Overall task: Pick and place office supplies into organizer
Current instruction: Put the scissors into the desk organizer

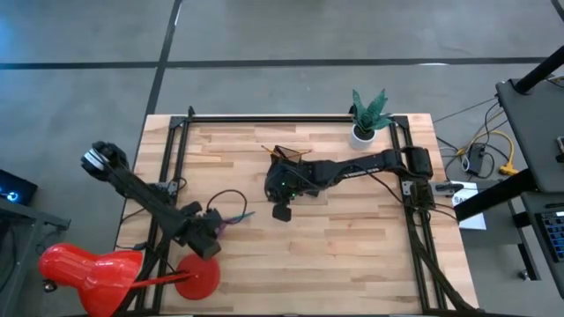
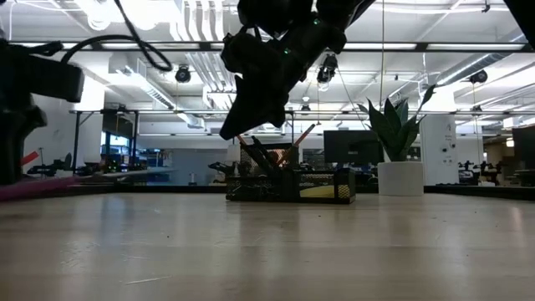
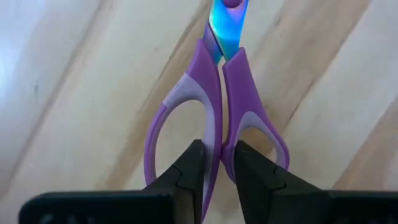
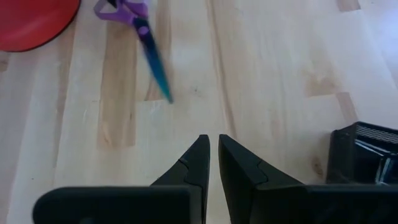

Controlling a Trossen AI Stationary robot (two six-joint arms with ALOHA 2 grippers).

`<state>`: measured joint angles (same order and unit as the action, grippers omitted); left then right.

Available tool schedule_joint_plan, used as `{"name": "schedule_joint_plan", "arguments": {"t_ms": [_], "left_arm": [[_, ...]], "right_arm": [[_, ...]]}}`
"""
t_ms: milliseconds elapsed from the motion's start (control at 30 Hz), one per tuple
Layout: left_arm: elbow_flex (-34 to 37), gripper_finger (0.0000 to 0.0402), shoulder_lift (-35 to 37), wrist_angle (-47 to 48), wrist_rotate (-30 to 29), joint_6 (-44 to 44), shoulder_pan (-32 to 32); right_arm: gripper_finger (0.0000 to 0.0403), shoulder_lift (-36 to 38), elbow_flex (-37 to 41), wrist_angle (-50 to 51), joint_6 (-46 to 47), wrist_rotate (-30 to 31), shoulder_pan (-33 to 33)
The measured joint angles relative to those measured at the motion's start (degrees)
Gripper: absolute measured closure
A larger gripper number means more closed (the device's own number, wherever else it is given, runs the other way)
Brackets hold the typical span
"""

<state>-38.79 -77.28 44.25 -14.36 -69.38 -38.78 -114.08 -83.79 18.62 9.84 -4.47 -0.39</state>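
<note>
Left wrist view: left hand (image 3: 213, 163) clamped on glossy purple-handled scissors (image 3: 217, 106); right hand (image 4: 213, 155) together.

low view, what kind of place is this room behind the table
Probably a big open lab or workshop: exposed ceiling ducts with rows of strip lights, and benches carrying a monitor beyond the wooden table.

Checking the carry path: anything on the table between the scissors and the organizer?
Bare wood only. In the high view, nothing lies between the scissors in the left claw and the organizer; the right claw hangs over that stretch.
</note>
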Motion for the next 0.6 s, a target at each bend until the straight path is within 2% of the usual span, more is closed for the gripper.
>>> {"name": "schedule_joint_plan", "arguments": {"t_ms": [200, 300, 467, 600], "left_arm": [[-2.12, 0.0352, 1.32, 0.84, -0.04, 6.30, 2.22], [-5.20, 0.0352, 1.32, 5.09, -2.14, 10.38, 3.22], [-11.08, 0.0352, 1.25, 16.37, -7.99, 17.14, 6.29], [-16.43, 0.0352, 1.25, 25.31, -13.84, 25.96, 9.65]], "right_arm": [[0.0376, 0.08, 0.00, 0.01, 0.03, 0.00, -1.15], [0.0376, 1.03, 0.04, -0.20, -0.98, 1.41, -1.35], [0.0376, 5.20, 0.04, 0.49, -2.75, 14.43, -0.97], [0.0376, 9.44, 0.26, 1.82, -1.67, 31.19, -0.08]]}}
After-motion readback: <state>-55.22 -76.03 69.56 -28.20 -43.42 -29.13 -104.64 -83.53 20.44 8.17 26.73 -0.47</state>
